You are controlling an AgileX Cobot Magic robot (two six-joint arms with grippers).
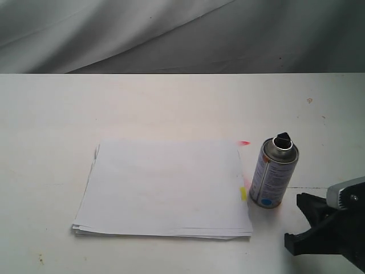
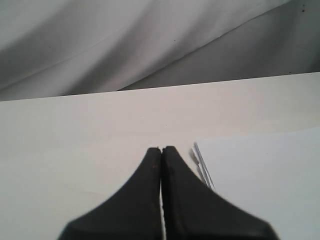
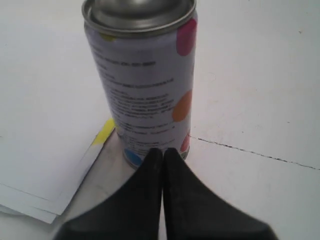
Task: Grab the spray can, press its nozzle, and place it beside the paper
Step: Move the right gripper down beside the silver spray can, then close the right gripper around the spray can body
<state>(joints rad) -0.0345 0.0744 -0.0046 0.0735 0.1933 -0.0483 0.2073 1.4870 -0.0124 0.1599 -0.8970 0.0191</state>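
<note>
Silver spray can [image 1: 274,174] stands upright just beside white paper [image 1: 165,188].

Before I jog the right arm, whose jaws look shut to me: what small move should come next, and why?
Probably open the right gripper first. Its jaws are pressed together, pointing at the can, which stands upright beside the paper, not held. Shut, they could not go around the can.

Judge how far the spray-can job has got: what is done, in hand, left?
Done: nothing certain; the can stands upright beside the paper, where it should end. In hand: nothing; the right gripper is shut, empty, near the can. Left: whether the nozzle was pressed cannot be told; if not, everything.
</note>
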